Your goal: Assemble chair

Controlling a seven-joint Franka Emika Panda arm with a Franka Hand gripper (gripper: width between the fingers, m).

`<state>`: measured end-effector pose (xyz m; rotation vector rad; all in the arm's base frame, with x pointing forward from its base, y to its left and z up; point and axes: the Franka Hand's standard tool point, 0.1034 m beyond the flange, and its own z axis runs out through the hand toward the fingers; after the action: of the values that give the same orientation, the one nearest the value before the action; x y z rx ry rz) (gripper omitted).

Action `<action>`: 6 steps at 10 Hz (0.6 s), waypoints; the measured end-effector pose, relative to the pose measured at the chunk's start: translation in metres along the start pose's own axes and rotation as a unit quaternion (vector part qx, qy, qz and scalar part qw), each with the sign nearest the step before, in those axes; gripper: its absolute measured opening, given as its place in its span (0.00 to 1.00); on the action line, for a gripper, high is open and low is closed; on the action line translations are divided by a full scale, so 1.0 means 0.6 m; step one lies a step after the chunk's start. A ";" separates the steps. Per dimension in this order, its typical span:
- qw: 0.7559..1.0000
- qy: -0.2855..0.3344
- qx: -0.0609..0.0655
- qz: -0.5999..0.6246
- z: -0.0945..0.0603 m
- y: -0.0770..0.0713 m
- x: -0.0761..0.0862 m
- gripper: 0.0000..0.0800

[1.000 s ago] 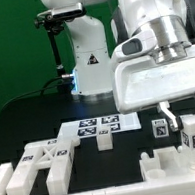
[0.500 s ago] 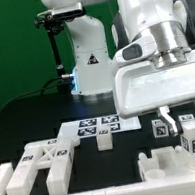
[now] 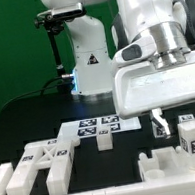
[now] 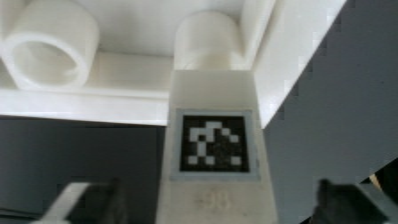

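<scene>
tagged chair block (image 4: 217,140) inside the parted gripper (image 4: 214,203)

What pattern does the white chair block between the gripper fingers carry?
A square black-and-white tag marker on the white chair block; clearest in wrist view.

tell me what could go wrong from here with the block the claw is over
1. The claw is open around the upright tagged block, with a gap on each side. If it closes off-centre, one finger may hit first and tip or twist the block.
2. The block stands on the larger white part, so a nudge could shift that part too.
</scene>
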<state>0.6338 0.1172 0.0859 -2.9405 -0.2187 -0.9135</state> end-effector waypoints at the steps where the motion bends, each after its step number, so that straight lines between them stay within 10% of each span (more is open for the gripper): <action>1: 1.000 0.000 0.000 0.000 0.000 0.000 0.000 0.76; 6: 1.000 0.000 0.000 -0.001 0.000 0.000 0.000 0.81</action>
<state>0.6338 0.1172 0.0858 -2.9408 -0.2205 -0.9134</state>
